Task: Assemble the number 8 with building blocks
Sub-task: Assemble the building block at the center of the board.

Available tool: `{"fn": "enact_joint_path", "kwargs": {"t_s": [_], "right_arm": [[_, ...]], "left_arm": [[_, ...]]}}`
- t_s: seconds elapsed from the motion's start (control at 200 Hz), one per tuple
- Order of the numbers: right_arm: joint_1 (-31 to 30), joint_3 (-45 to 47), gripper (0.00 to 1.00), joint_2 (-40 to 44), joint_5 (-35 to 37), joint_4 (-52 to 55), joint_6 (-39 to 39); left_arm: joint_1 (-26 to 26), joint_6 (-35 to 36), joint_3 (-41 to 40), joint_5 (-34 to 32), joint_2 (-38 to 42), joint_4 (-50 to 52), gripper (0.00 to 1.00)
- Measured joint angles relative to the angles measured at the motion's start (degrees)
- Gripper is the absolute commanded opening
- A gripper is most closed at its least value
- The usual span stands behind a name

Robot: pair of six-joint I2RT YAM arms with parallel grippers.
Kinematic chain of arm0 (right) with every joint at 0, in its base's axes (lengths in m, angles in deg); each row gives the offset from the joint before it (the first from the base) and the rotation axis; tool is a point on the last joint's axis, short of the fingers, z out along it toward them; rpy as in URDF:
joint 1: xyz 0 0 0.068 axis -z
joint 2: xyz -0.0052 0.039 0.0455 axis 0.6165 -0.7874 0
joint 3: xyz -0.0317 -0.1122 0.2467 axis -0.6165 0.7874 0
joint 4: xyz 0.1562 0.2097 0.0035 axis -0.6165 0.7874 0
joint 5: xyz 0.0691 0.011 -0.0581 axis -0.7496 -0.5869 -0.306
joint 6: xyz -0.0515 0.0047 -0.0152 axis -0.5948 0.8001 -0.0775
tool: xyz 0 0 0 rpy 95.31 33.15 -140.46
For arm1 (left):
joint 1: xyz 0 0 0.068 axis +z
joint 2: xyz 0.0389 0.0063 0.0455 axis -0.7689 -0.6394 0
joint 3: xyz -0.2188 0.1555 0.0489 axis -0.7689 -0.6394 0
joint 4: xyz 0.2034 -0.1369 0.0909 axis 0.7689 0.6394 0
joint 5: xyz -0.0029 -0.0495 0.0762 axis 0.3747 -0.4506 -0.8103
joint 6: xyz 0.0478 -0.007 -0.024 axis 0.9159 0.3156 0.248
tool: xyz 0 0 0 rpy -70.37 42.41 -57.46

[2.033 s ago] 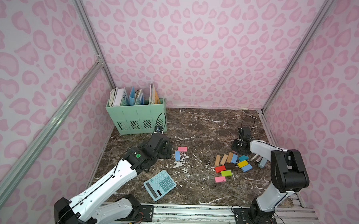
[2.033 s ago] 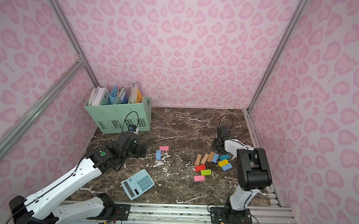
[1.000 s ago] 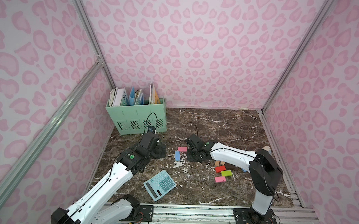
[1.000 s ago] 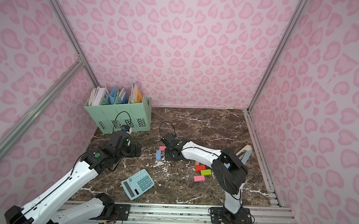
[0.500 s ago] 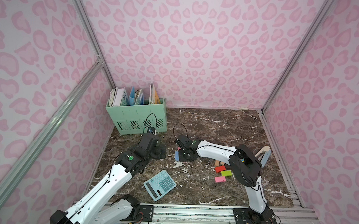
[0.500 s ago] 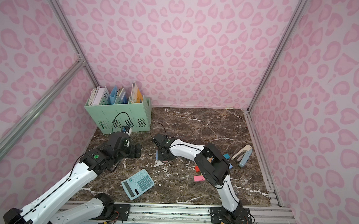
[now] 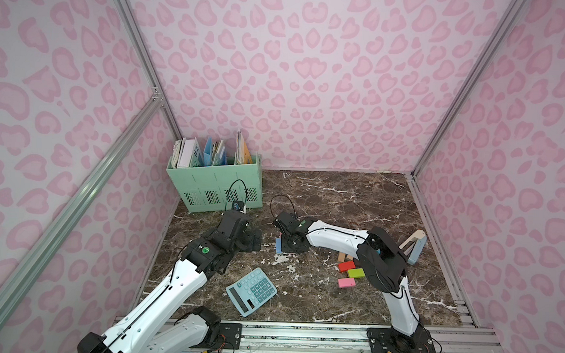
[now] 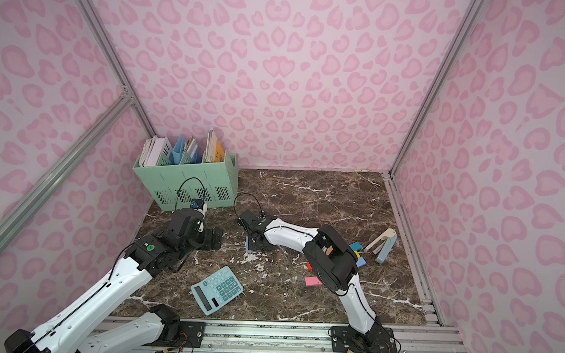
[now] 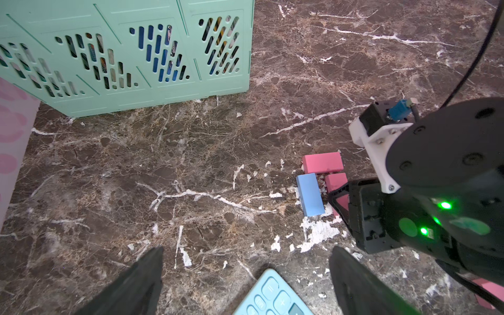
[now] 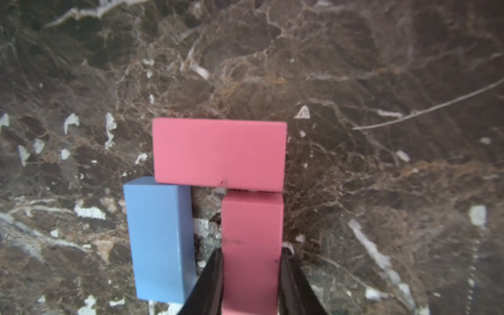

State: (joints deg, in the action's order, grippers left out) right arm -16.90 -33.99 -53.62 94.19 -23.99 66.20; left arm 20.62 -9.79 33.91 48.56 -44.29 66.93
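Note:
Three building blocks stand together at the table's middle left. A pink block (image 10: 219, 155) lies crosswise, and a light blue block (image 10: 158, 240) runs lengthwise from one of its ends. A second pink block (image 10: 252, 234) runs from the other end, parallel to the blue one. My right gripper (image 10: 251, 252) is shut on this second pink block, one finger on each long side. In both top views the right gripper (image 7: 293, 245) (image 8: 258, 243) hides the pink blocks beside the blue block (image 7: 278, 245). My left gripper (image 9: 246, 249) hangs open and empty to their left. Loose red (image 7: 346, 266), green (image 7: 355, 272) and pink (image 7: 346, 282) blocks lie to the right.
A light-blue calculator (image 7: 251, 291) lies near the front, just under the left gripper. A mint file basket (image 7: 213, 184) with papers stands at the back left. A beige-and-blue stapler-like object (image 7: 414, 247) sits by the right wall. More blocks (image 8: 358, 252) lie behind the right arm's elbow.
The right arm swung from the block pile at the right across to the left, carrying a pink block to the spot beside the blue one. The left arm drew back a little.

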Motion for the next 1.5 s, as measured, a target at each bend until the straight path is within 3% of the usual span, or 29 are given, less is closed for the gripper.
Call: {"fn": "enact_joint_path", "kwargs": {"t_s": [0.245, 0.64, 1.075, 1.5], "right_arm": [[0.09, 0.02, 0.35, -0.04, 1.64, 0.72, 1.07], [0.15, 1.42, 0.58, 1.01, 3.30, 2.23, 1.42], [0.35, 2.54, 0.65, 6.21, 1.22, 0.85, 1.16], [2.05, 4.92, 0.67, 5.03, -2.27, -2.49, 0.07]], "left_arm": [[0.00, -0.13, -0.26, 0.28, 0.22, -0.04, 0.99], [0.04, -0.15, -0.50, 0.55, 0.39, -0.04, 0.99], [0.09, -0.15, -0.68, 0.57, 0.70, -0.07, 0.99], [0.09, -0.17, -1.05, 0.61, 1.09, -0.26, 0.99]]}}
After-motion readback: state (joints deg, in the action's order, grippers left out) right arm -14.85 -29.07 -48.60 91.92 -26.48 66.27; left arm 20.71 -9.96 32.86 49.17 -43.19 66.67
